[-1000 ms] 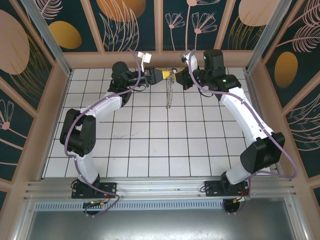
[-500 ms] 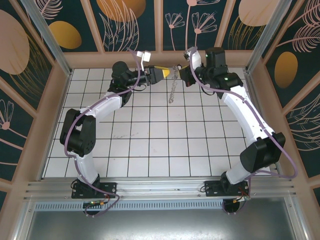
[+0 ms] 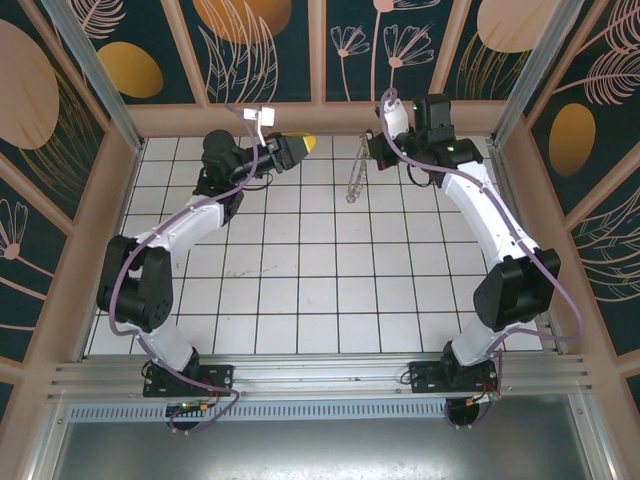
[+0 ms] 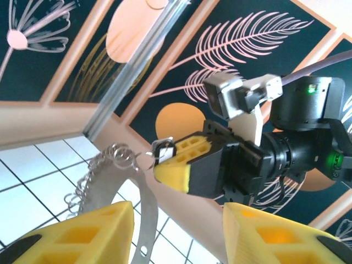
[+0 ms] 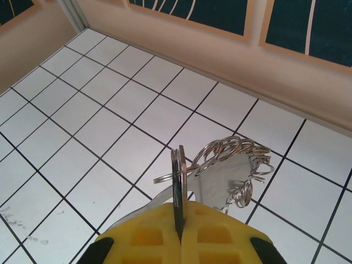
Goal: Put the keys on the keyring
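My right gripper [image 5: 180,208] is shut on the flat dark key [image 5: 177,176], which stands edge-on between its yellow pads. A ring of the keyring [image 5: 236,157] passes through the key's end. The keyring, a thin silvery band fringed with small rings, hangs below the gripper. In the top view the right gripper [image 3: 372,150] is at the back of the table, with the keyring [image 3: 354,182] dangling under it. My left gripper [image 3: 299,147] is a short way to its left, open and holding nothing. From the left wrist, its open fingers [image 4: 71,231] frame the keyring [image 4: 102,170] and the right gripper [image 4: 168,160].
The beige back wall [image 3: 320,118] is right behind both grippers. The white tiled floor [image 3: 320,290] spreads out in front of them. Side walls [image 3: 105,220] close in the table left and right.
The left gripper has pulled back to the left, away from the right gripper and the key. The right gripper has shifted slightly right with the keyring hanging from it.
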Available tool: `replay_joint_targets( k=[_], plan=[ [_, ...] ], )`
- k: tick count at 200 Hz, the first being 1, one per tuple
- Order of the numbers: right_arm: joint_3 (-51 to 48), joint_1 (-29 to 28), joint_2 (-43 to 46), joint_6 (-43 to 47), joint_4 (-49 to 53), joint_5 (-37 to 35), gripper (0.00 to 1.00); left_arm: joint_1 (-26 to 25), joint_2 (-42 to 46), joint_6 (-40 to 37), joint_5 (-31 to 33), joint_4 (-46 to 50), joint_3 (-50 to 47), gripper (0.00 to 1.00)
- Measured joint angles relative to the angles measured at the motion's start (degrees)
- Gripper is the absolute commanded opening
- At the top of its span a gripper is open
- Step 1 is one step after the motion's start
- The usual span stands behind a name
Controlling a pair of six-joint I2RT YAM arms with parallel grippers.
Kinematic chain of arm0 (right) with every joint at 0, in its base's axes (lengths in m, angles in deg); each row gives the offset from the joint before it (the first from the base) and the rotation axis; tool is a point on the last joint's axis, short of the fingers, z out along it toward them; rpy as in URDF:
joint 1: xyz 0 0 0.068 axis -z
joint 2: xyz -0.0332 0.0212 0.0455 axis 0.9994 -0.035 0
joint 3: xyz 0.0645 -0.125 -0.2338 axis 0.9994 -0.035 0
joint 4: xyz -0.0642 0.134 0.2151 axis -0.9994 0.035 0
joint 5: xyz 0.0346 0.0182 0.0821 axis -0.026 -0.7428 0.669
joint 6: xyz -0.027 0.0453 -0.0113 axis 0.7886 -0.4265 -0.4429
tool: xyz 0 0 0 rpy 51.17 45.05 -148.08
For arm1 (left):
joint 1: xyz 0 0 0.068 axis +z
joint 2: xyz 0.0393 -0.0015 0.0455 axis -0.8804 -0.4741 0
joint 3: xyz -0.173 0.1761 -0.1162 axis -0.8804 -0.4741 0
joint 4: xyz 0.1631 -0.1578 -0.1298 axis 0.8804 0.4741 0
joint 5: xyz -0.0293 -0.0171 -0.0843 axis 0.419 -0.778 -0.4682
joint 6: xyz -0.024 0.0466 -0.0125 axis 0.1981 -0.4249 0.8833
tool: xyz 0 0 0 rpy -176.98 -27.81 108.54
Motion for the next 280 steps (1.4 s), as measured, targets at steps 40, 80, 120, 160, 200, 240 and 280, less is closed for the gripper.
replay_joint_targets(
  k=[40,80,120,160,200,240,280],
  plan=[
    [1.3,0.0,-3.8,-1.0,-0.1,1.7,0.00,0.1,4.8,-5.3,4.2,5.4,0.0,0.48],
    [8.0,-0.3,-12.1,-3.5,-0.7,4.3,0.00,0.7,5.7,-7.5,6.7,8.6,-1.0,0.54],
    [13.9,-1.6,-19.1,-6.1,-2.6,6.2,0.00,0.9,6.1,-8.8,8.2,11.2,-1.2,0.54],
    [7.7,-2.1,-19.2,-8.0,-8.3,7.0,0.00,0.9,7.1,-9.5,8.8,12.1,-1.4,0.55],
    [-15.2,-2.1,-14.5,-11.4,-17.2,7.0,0.00,0.9,7.2,-9.4,8.8,12.1,-2.7,0.56],
    [-33.1,-3.0,-7.6,-14.4,-21.9,6.3,0.00,0.9,7.4,-8.5,8.3,11.9,-4.2,0.56],
    [-40.3,-4.7,-2.8,-17.0,-26.1,5.7,0.00,0.9,8.6,-7.9,7.6,11.5,-5.4,0.57]
  ],
)
